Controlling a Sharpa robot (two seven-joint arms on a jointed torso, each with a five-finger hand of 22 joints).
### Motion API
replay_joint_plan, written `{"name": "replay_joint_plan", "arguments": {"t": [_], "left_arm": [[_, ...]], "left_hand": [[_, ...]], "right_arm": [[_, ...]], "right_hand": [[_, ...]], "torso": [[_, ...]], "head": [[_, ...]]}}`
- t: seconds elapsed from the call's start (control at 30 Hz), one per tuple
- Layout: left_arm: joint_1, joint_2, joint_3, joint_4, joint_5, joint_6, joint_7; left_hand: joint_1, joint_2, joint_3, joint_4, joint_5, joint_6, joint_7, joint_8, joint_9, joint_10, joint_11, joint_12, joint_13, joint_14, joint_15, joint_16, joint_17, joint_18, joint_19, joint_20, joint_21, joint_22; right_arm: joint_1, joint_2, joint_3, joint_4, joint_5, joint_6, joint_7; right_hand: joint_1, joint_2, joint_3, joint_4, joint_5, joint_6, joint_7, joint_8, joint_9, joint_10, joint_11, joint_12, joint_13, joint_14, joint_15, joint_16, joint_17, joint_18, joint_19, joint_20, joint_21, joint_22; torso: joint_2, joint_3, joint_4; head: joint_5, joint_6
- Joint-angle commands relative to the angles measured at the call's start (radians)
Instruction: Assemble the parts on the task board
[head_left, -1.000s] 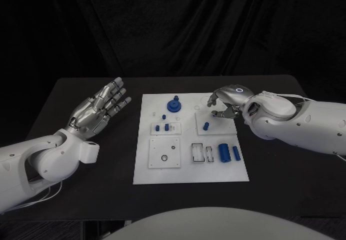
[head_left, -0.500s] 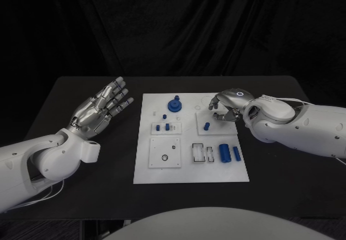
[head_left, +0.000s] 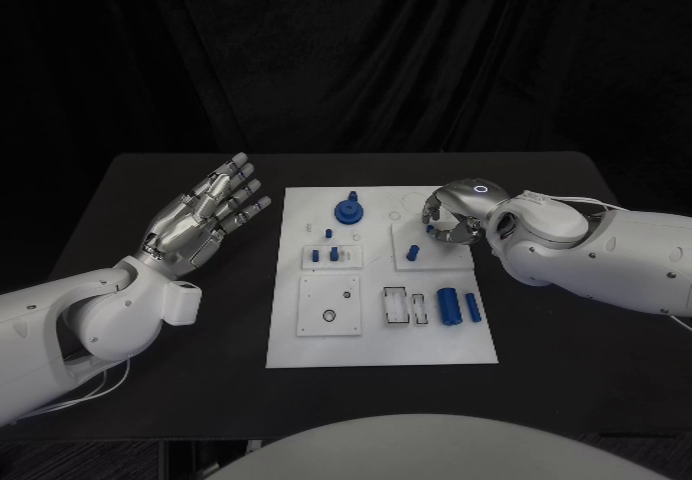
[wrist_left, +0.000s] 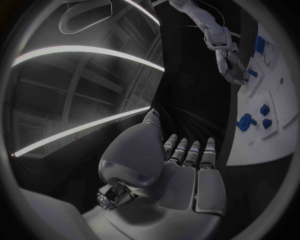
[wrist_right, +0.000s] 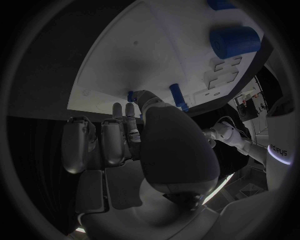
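Lowering since a second ago, right robot hand curls empty over task board.

I log: white task board, blue parts, black table, silver hands on white arms.

Matt white task board, glossy blue plastic parts.
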Motion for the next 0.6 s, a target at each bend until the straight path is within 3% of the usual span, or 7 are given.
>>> {"name": "replay_joint_plan", "arguments": {"t": [0.03,0.2,0.6], "left_arm": [[0.000,0.004,0.001,0.002,0.006,0.022,0.034],[-0.001,0.006,0.001,0.000,0.006,0.025,0.029],[-0.002,0.011,0.001,-0.006,0.006,0.026,0.015]], "left_hand": [[0.013,0.000,0.000,-0.008,0.008,-0.005,0.000,-0.005,-0.001,0.001,0.009,0.006,0.001,0.009,0.004,0.007,0.002,0.001,0.002,0.009,0.007,0.004],[0.023,0.003,0.001,-0.015,0.020,-0.007,0.000,-0.006,-0.001,0.000,0.011,0.006,0.001,0.012,0.011,0.010,0.002,-0.003,0.005,0.013,0.008,0.004],[0.042,0.007,0.003,-0.037,0.053,-0.007,0.006,-0.005,-0.001,-0.002,0.012,0.003,0.000,0.010,0.016,0.010,0.001,-0.006,0.008,0.014,0.008,0.001]], "right_arm": [[-0.003,-0.001,0.000,-0.002,-0.007,0.017,-0.029],[-0.006,0.003,0.000,-0.005,0.018,0.014,-0.022],[-0.015,0.010,0.000,-0.011,0.034,-0.003,-0.003]], "right_hand": [[-0.012,0.004,0.003,-0.010,0.010,-0.002,-0.002,0.018,0.024,0.008,-0.004,0.012,0.006,-0.001,-0.005,0.004,-0.002,-0.018,0.001,-0.005,0.000,0.193],[-0.020,0.010,0.009,-0.015,0.011,-0.015,0.001,0.037,0.054,0.022,-0.008,0.029,0.017,0.001,-0.008,0.007,-0.001,-0.018,0.004,-0.008,0.003,0.194],[-0.028,0.012,0.020,-0.020,-0.006,-0.046,0.010,0.045,0.080,0.040,-0.016,0.053,0.033,0.001,-0.013,0.007,-0.005,-0.018,0.004,-0.012,0.002,0.194]], "torso": [[0.000,-0.0008,-0.0009],[-0.001,-0.0009,-0.0006],[-0.001,-0.0011,0.0002]], "head": [[0.004,0.000],[0.003,0.000],[0.005,0.000]]}}
